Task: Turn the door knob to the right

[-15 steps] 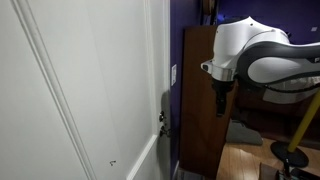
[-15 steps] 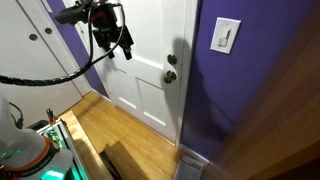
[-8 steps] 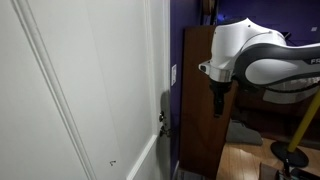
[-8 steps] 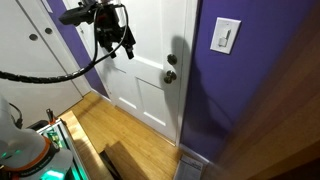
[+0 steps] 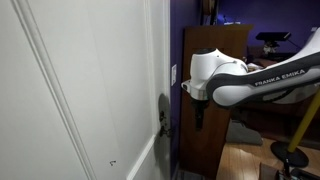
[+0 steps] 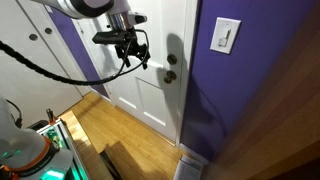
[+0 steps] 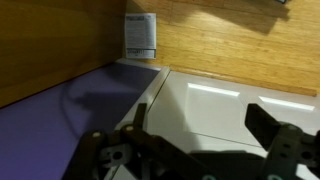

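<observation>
Tool (image 6: 140,60) hangs with fingers spread wide before the white door (image 6: 150,100), near the door knob (image 6: 170,75) and clear of it in both exterior views.

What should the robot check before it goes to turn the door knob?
1. The gripper is open: ok, it holds nothing in the wrist view.
2. The gripper is at the knob: not ok, they are apart in both exterior views.
3. The way to the knob is free: ok, only bare door shows between them.
4. The knob shows in the wrist view: not ok, it is not seen there.
5. The gripper is aimed at the knob, not the lock above it: cannot tell.
</observation>
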Robot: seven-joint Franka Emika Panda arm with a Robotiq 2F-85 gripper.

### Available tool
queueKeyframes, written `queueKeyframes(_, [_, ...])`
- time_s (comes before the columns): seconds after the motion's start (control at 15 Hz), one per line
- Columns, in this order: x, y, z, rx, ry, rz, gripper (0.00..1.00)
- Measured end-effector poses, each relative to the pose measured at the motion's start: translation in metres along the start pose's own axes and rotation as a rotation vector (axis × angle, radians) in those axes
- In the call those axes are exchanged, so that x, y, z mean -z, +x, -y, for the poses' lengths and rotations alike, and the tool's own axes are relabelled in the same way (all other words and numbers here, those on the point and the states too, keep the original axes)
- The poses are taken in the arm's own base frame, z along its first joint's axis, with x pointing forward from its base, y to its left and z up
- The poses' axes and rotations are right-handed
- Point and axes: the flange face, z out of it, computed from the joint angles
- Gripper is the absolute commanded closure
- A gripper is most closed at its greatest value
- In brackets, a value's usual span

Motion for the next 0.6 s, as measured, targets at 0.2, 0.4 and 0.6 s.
queueKeyframes(0.2, [-0.039,0.016,-0.004,-0.033,0.050,-0.024,0.00])
queueKeyframes(0.4, [-0.079,0.027,-0.013,-0.090,0.082,-0.089,0.00])
queueKeyframes(0.6, [-0.088,0.032,-0.014,-0.090,0.083,-0.088,0.00])
